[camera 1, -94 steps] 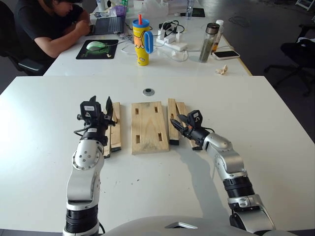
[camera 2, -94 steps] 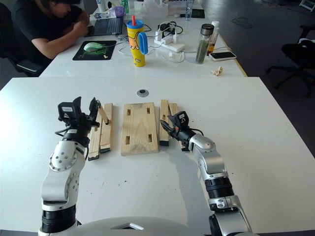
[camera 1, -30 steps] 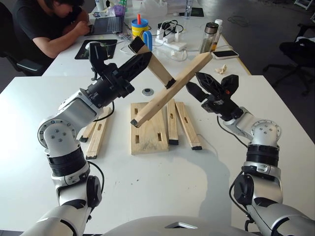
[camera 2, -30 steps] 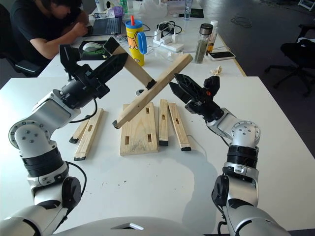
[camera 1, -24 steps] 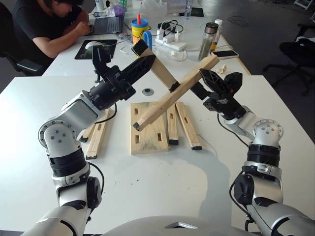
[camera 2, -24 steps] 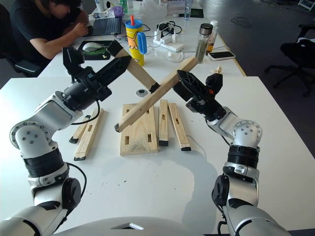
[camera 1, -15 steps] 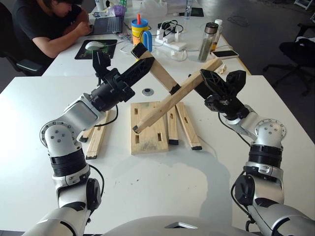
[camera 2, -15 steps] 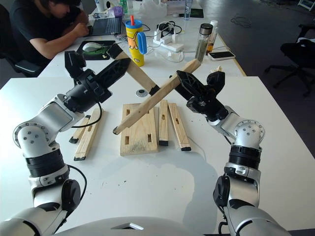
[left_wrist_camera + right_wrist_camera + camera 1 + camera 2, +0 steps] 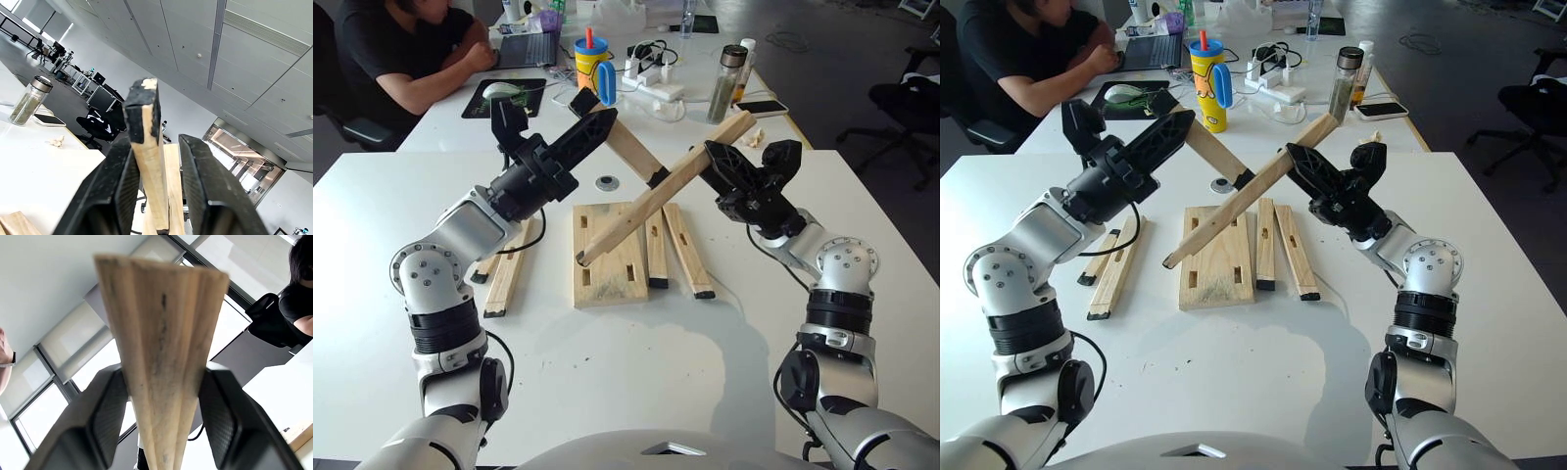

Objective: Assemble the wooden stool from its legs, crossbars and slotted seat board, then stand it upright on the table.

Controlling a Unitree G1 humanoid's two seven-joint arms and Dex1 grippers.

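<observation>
Now both arms are raised over the bench [image 9: 607,392], each with a wooden piece between its jaws. The left jaws are opening around the left piece [image 9: 628,149] near its upper end. It slopes down toward the middle, and its dark lower tip meets the right piece [image 9: 641,210] about halfway along. The two form a cross in the air; whether they truly touch there I cannot tell. In the left wrist view the left piece [image 9: 146,147] sits loose between the two black fingers.

The right jaws are pressed on the right piece near its upper end. That piece runs down on a long slant to the left edge of the seat board [image 9: 607,286]. Whether its low end rests on the board or hangs just above it I cannot tell.

The board lies flat at the bench's middle, slots up. Two pieces [image 9: 690,257] lie flat just to its right and two more [image 9: 509,272] to its left. A yellow cup [image 9: 594,83] and a bottle [image 9: 729,83] stand on the far bench.
</observation>
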